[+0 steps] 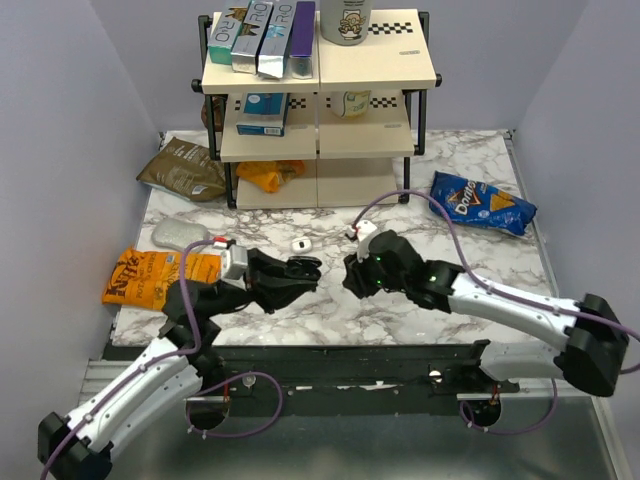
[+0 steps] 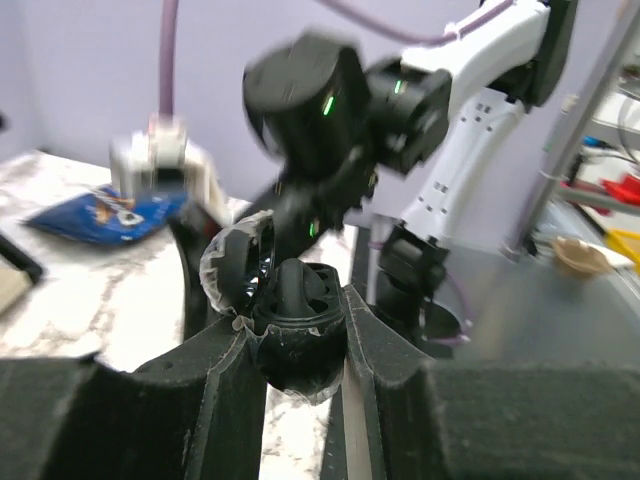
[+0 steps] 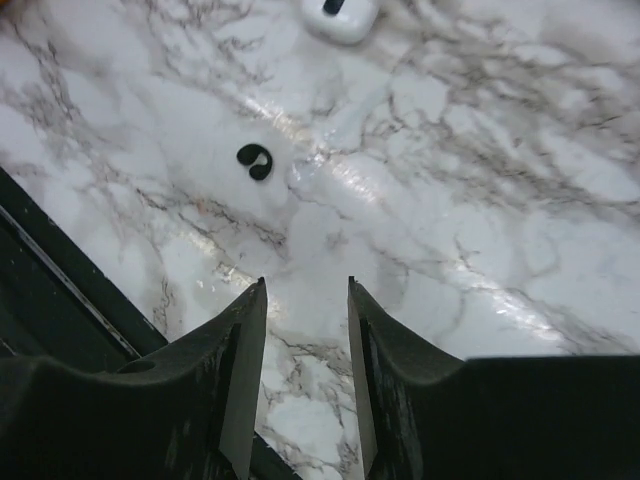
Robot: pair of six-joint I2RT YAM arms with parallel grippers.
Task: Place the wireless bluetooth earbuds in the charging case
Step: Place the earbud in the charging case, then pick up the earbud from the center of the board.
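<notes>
The left gripper [image 2: 297,305] is pinching the open black charging case [image 2: 295,335]. Blur is hiding whether a bud is sitting inside. The right gripper [image 3: 306,283] is hanging spread and empty over the bare marble table [image 3: 480,200], close to its dark near edge. One earbud [image 3: 255,162] is lying just ahead. A white object [image 3: 340,15] is being cut off at the top.

black rounded charging case [image 2: 297,340], lid open, clamped in left tool [image 2: 297,305]; small black earbud [image 3: 254,161] lying on marble table [image 3: 480,200]
</notes>
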